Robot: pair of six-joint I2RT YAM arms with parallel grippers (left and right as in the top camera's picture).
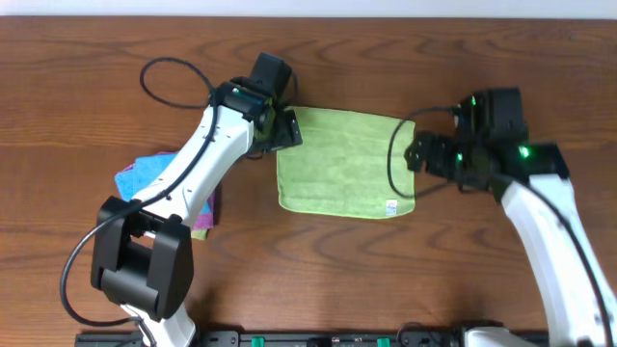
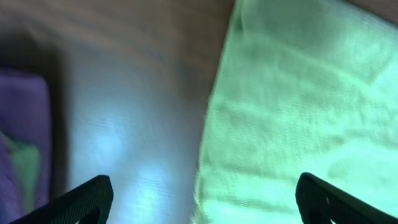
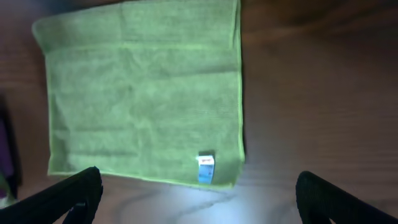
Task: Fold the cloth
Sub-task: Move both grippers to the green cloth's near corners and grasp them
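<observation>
The lime-green cloth point(image 1: 342, 162) lies flat on the wooden table, roughly square, with a small white and blue label point(image 1: 391, 205) near its front right corner. My left gripper point(image 1: 281, 131) hovers open over the cloth's back left corner. In the left wrist view the cloth point(image 2: 298, 112) fills the right half, and its left edge runs between the open fingertips point(image 2: 84, 198). My right gripper point(image 1: 415, 154) stands open at the cloth's right edge. The right wrist view shows the whole cloth point(image 3: 143, 93) and its label point(image 3: 206, 168) ahead of the open gripper point(image 3: 199, 200).
A pile of other cloths sits left of the green one: a blue cloth point(image 1: 143, 176) on top and a pink-magenta one point(image 1: 205, 218) under the left arm. A purple edge point(image 2: 22, 124) shows in the left wrist view. A black cable point(image 1: 174, 87) loops at the back left.
</observation>
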